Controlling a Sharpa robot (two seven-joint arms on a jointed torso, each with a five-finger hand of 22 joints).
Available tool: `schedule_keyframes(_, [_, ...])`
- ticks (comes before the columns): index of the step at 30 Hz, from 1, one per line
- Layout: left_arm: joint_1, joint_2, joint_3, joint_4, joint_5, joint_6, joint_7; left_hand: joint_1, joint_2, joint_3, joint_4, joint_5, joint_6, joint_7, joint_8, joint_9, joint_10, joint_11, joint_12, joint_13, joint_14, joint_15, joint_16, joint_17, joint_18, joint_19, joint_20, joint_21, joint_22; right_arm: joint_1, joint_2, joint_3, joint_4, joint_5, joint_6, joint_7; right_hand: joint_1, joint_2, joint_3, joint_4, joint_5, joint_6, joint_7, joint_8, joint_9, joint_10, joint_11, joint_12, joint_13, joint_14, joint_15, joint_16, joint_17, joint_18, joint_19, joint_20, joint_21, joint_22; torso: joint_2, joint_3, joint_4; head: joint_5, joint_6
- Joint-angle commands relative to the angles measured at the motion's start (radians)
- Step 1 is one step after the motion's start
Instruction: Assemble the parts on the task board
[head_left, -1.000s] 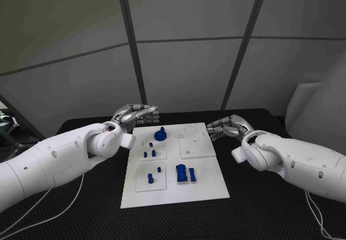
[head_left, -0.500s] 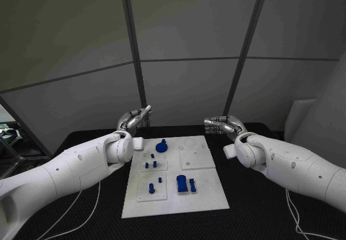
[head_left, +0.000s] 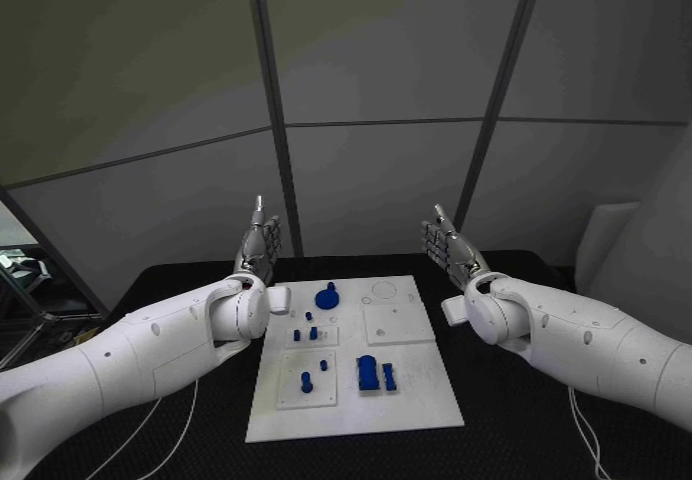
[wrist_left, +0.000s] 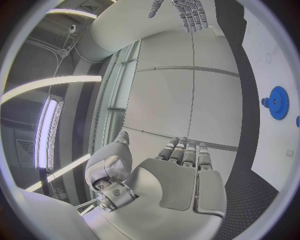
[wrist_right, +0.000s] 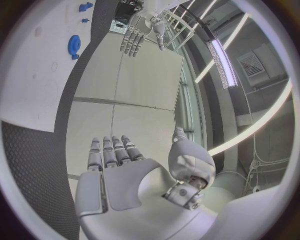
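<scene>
The white task board (head_left: 418, 380) lies in the middle of the black table. On it a blue gear (head_left: 326, 296) stands near the far edge, small blue pegs (head_left: 306, 333) sit in the middle plate, and a blue block (head_left: 368, 372) with a peg beside it stands nearer me. My left hand (head_left: 260, 245) is raised beyond the board's far left corner, fingers straight and pointing up, holding nothing. My right hand (head_left: 444, 240) is raised the same way beyond the far right corner, flat and empty. The left wrist view shows the flat palm (wrist_left: 181, 170), the gear (wrist_left: 278, 102) and the right hand (wrist_left: 187, 12).
Black table (head_left: 534, 420) surrounds the board on all sides. Grey wall panels (head_left: 375, 170) stand behind the table's far edge. A white cable (head_left: 159, 430) trails over the table at the left. The right wrist view shows its palm (wrist_right: 119, 165), the board (wrist_right: 31, 75) and the left hand (wrist_right: 137, 37).
Both hands have uncurled from loose fists to flat, straight fingers and moved away from the board's far edge. The parts on the board have not moved.
</scene>
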Motion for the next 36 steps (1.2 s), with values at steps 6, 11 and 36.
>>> schedule_keyframes(6, [0.007,-0.081,-0.033,0.22,-0.059,-0.208,0.041,-0.137,0.0,0.0,-0.003,-0.003,-0.04,0.0,-0.004,-0.001,-0.069,0.0,-0.004,-0.002,-0.006,0.0,-0.003,-0.001,-0.069,-0.002,-0.004,-0.003,-0.001,-0.003,-0.091,-0.016,0.224,0.12,-0.247,0.1,-0.158,-0.002,0.008,0.001,-0.003,-0.118,0.0,-0.003,-0.001,-0.118,0.0,-0.004,-0.001,-0.116,0.0,-0.004,-0.001,-0.006,-0.099,-0.001,-0.003,-0.002,0.033,0.0007,0.0562,-0.022,0.019])
schedule_keyframes(11, [0.011,-0.128,-0.054,0.349,-0.083,-0.302,0.057,-0.137,0.0,0.0,-0.003,-0.003,-0.04,0.0,-0.004,-0.001,-0.069,0.0,-0.004,-0.002,-0.006,0.0,-0.003,-0.001,-0.069,-0.002,-0.004,-0.003,-0.001,-0.006,-0.155,-0.027,0.374,0.182,-0.376,0.147,-0.158,-0.002,0.008,0.001,-0.003,-0.118,0.0,-0.003,-0.001,-0.118,0.0,-0.004,-0.001,-0.116,0.0,-0.004,-0.001,-0.006,-0.099,-0.001,-0.003,-0.002,0.033,0.0007,0.0563,-0.022,0.019])
schedule_keyframes(36, [0.013,-0.165,-0.07,0.447,-0.101,-0.373,0.069,-0.137,0.0,0.0,-0.003,-0.003,-0.04,0.0,-0.004,-0.001,-0.069,0.0,-0.004,-0.002,-0.006,0.0,-0.003,-0.001,-0.069,-0.002,-0.004,-0.003,-0.001,-0.009,-0.219,-0.039,0.522,0.244,-0.504,0.194,-0.158,-0.002,0.008,0.001,-0.003,-0.118,0.0,-0.003,-0.001,-0.118,0.0,-0.004,-0.001,-0.116,0.0,-0.004,-0.001,-0.006,-0.099,-0.001,-0.003,-0.002,0.033,0.0007,0.0563,-0.022,0.019])
